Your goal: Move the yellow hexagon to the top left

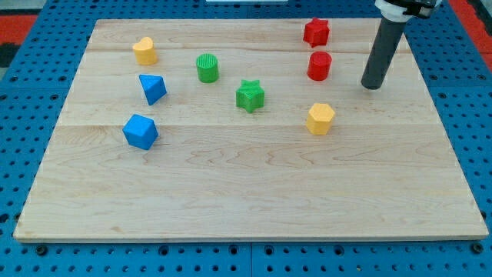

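Note:
The yellow hexagon (320,118) lies on the wooden board (246,192), right of the middle. My tip (372,85) stands up and to the right of it, apart from it, with a gap between. The red cylinder sits just left of the rod. A second yellow block, heart-like (144,51), sits near the top left of the board.
A red star (316,31) is at the top right. A green cylinder (207,68) and a green star (250,95) sit near the middle. A blue triangular block (153,88) and a blue cube-like block (140,131) sit on the left.

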Action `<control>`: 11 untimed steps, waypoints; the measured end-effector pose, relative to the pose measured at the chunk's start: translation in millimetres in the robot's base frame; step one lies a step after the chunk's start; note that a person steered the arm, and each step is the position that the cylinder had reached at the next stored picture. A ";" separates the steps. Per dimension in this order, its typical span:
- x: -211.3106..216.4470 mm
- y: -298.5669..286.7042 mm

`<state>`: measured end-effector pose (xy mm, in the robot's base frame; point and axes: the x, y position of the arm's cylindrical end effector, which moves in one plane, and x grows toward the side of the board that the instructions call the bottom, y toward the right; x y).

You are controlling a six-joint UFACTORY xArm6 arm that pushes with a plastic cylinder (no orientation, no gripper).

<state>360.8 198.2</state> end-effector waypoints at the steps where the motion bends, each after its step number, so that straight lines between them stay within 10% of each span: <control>1: 0.0 0.0; 4: 2.0 3.5; 5: 68.0 -1.1; 8: 43.9 -217.2; 11: 77.2 -254.6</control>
<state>438.0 -56.3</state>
